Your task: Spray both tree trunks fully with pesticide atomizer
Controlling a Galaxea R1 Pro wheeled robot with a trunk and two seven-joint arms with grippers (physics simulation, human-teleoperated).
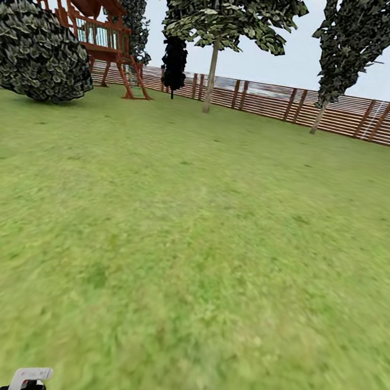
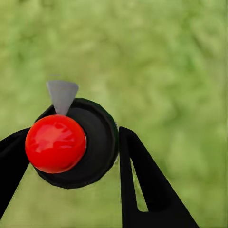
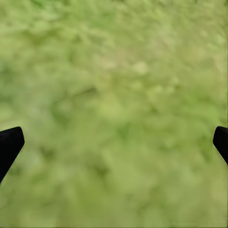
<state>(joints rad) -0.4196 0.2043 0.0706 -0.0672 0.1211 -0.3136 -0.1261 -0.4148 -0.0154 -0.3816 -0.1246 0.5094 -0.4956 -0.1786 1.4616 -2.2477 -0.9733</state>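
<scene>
Ahead at 12 o'clock on my head camera, across the lawn (image 1: 191, 220), one tree (image 1: 222, 9) stands with its pale trunk (image 1: 211, 77) before the slatted fence (image 1: 335, 114); a wooden play tower (image 1: 91, 19) sits at 10 o'clock. Both wrists sit at the bottom edge.

On my left wrist camera, the left gripper (image 2: 71, 161) has its fingers closed against the atomizer (image 2: 78, 142), whose red cap (image 2: 55, 143) sits between them.

On my right wrist camera, the right gripper (image 3: 114, 142) is spread wide, holding nothing above grass.
</scene>
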